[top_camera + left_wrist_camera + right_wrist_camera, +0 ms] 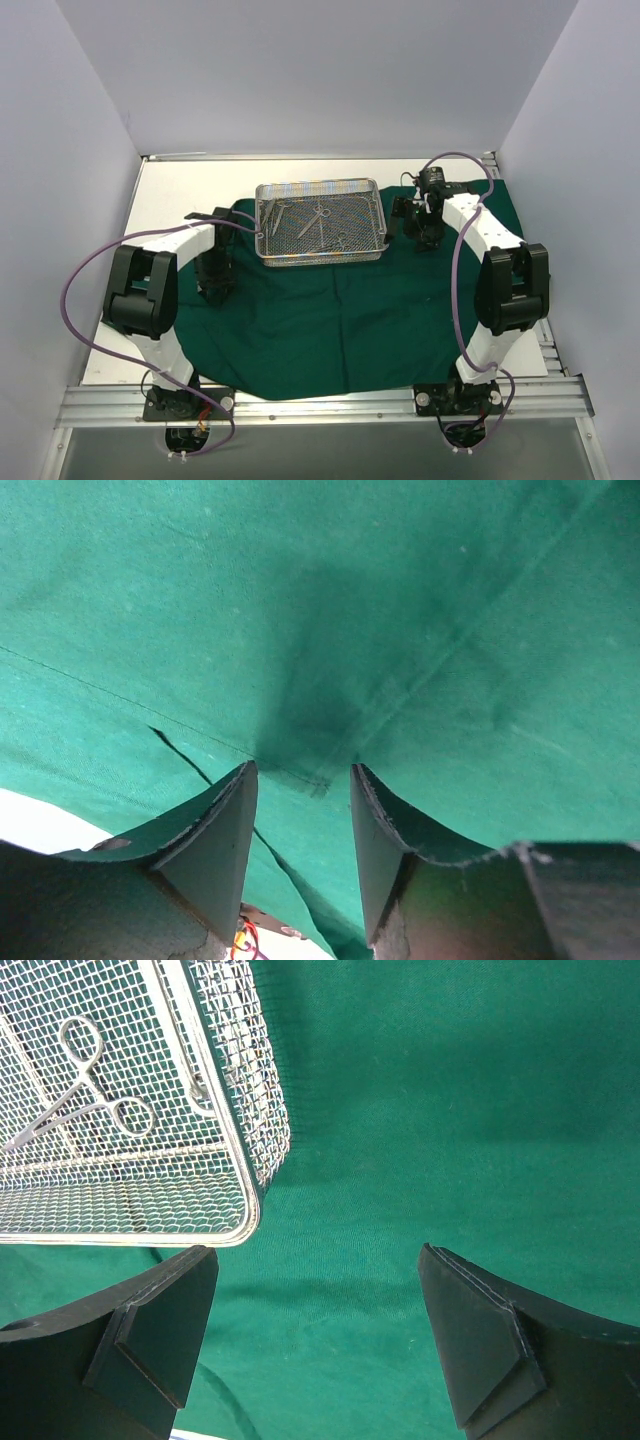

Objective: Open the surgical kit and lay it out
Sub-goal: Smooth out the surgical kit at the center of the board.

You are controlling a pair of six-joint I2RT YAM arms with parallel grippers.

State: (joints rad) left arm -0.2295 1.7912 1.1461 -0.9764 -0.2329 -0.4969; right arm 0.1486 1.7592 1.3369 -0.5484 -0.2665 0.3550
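the white counter (170, 200) is carrying the whole kit. the dark green drape (330, 320) is lying opened out over most of it, reaching from the near rail up toward the far wall. the silver wire-mesh tray (322, 258) is sitting upright on the far middle part of the drape.

the left end effector (303, 770) is pointing down at the drape's left side, near the tray's near left corner. its fingers are standing a narrow gap apart with nothing between them, and whether they are touching the cloth cannot be told.

the right end effector (318, 1260) is hovering over the drape just beside the tray's right wall, spread wide and empty.

several thin steel instruments (313, 222) are lying loose inside the tray, among them ring-handled forceps (85, 1100) near its right end.
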